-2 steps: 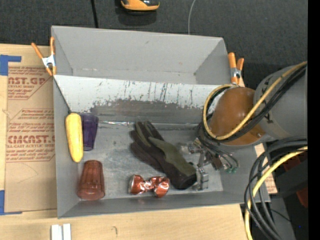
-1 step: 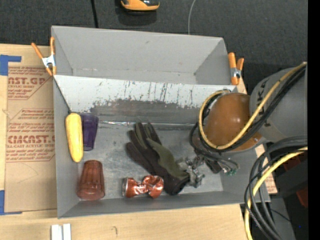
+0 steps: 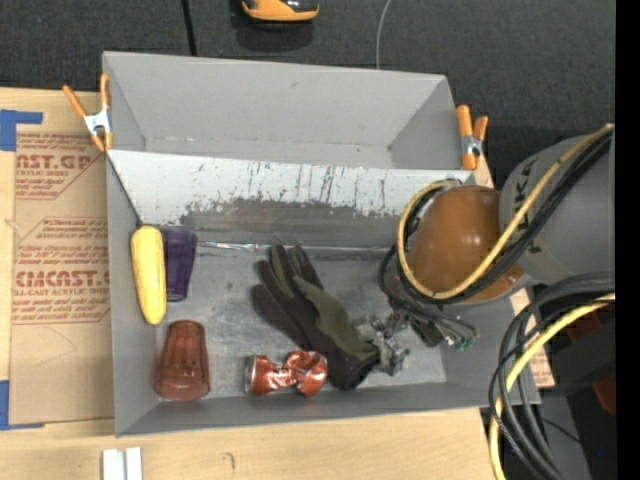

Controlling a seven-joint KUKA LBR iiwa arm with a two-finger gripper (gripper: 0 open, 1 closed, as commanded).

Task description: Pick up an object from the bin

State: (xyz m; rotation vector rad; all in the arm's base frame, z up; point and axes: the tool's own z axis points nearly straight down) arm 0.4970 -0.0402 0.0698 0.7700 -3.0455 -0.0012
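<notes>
1. One camera sat above the grey metal bin (image 3: 280, 108) and looked down into it.
2. Its axis was tilted rather than plumb. The scratched far wall (image 3: 300, 193) showed its inner face broadly, while the near rim (image 3: 300, 406) read as a thin edge low in the frame.
3. Range was moderate. The whole bin fit rim to rim, with a margin of surroundings on every side.
4. The bin's long sides ran roughly left to right, skewed slightly in the frame.
5. The arm (image 3: 560, 228) entered from the frame's right. From this vantage its orange cover (image 3: 455, 243) overlapped the bin's right end.
</notes>
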